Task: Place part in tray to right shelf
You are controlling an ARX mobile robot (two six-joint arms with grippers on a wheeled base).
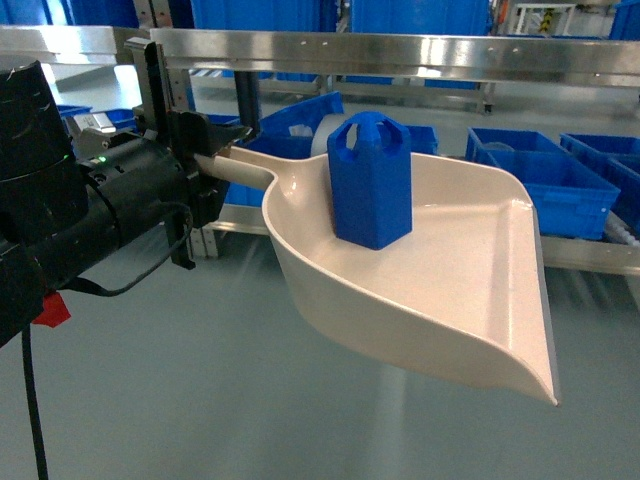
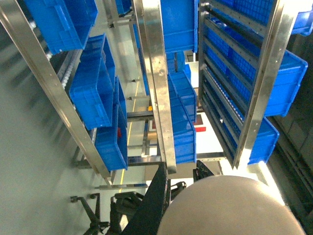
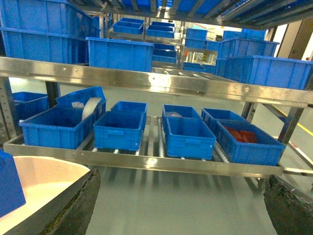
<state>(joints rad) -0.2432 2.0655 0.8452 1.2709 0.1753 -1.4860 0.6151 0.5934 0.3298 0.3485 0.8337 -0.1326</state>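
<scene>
Part (image 1: 369,180) stands upright in the tray (image 1: 470,290), handle pinched by the left end effector (image 1: 205,160); transfer to the right shelf (image 3: 146,161) remains.

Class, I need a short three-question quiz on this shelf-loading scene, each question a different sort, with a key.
1. True or false: the blue part stands upright in the beige tray.
2. Which hand holds the tray's handle? A) left hand B) right hand
3. Fill in: the shelf ahead carries blue ____.

Key: 1 true; 2 A; 3 crates.
</scene>
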